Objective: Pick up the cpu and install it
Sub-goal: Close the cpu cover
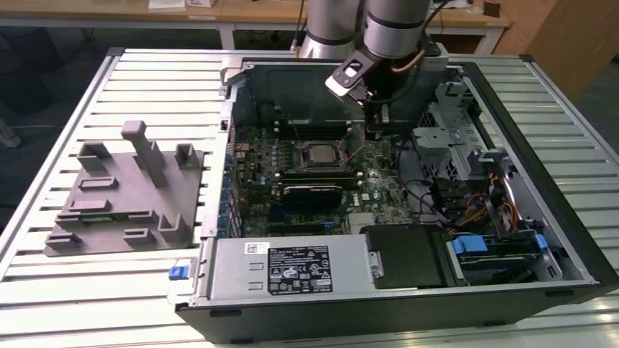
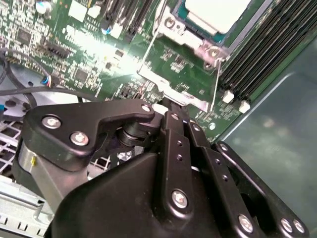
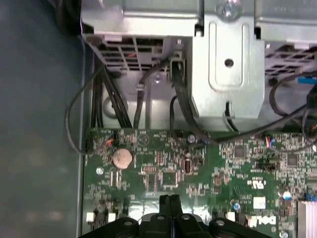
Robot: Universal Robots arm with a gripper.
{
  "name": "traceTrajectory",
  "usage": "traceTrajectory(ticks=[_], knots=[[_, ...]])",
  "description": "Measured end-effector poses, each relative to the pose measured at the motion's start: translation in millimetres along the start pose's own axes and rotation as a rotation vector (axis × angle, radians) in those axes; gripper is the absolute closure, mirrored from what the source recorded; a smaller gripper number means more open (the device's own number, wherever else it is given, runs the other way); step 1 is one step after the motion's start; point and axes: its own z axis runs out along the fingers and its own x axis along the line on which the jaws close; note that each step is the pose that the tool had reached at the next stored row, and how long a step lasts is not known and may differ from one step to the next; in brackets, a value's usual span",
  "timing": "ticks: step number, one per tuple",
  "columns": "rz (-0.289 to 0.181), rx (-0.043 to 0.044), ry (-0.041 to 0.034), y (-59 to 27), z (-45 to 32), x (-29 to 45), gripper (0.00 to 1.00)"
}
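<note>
Hovering closed, the pincer [image 3: 171, 199] stands clear beside the socketed cpu [image 2: 214, 12].

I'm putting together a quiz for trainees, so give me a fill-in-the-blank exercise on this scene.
1. The cpu sits in a ___ on the motherboard.
2. The claw is ___.
3. The grey fixture stands on the exterior view's ___ of the computer case.
Missing words: socket; shut; left.

Your exterior view looks steeply down from well back over the bench [image 1: 116, 290] and the open computer case [image 1: 570, 246]. Both wrist views hang close over its motherboard [image 3: 198, 168], looking past the fingers [image 3: 166, 210]; all three share that board.
</note>
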Motion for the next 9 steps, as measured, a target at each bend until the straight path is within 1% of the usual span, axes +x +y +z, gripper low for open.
traceTrajectory(ticks=[4, 9], knots=[[0.000, -0.0001, 0.0001, -5.3, -0.2, 0.0, 0.89], [0.000, -0.0001, 0.0001, -7.3, -0.1, 0.0, 0.89]])
